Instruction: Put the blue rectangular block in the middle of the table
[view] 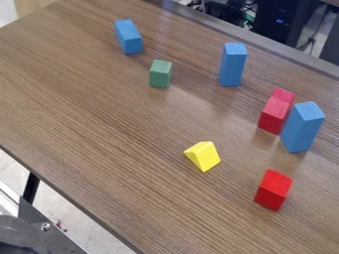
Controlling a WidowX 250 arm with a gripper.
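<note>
A: Taking the whole picture as a clock face, what's biggest?
B: The brown wooden table (86, 114), running right across. Beyond its far edge, at 1 o'clock, is a dark box (268, 19) with small blue lights.
A: And down at 7 o'clock?
B: A dark grey plate (53, 240) with a screw, off the near side of the table.
A: Now the blue blocks.
B: Three of them. The largest-looking blue block (303, 128) stands upright at 3 o'clock. A slimmer blue block (232, 65) stands at 1 o'clock. The third blue block (130, 37) lies on its side, between 11 and 12.
A: Which one is the task's?
B: I can't tell; all three are rectangular, and all sit out from the middle.
A: The rest?
B: A crimson block (274, 115) just beside the 3 o'clock blue one; I can't tell if they touch. A bright red block (273, 190) past 4 o'clock, a yellow wedge (204, 156) nearer the centre, towards 5, and a small green block (159, 74) at 12.
A: And the claw?
B: Released, clenched or grasping something, I can't tell.
</note>
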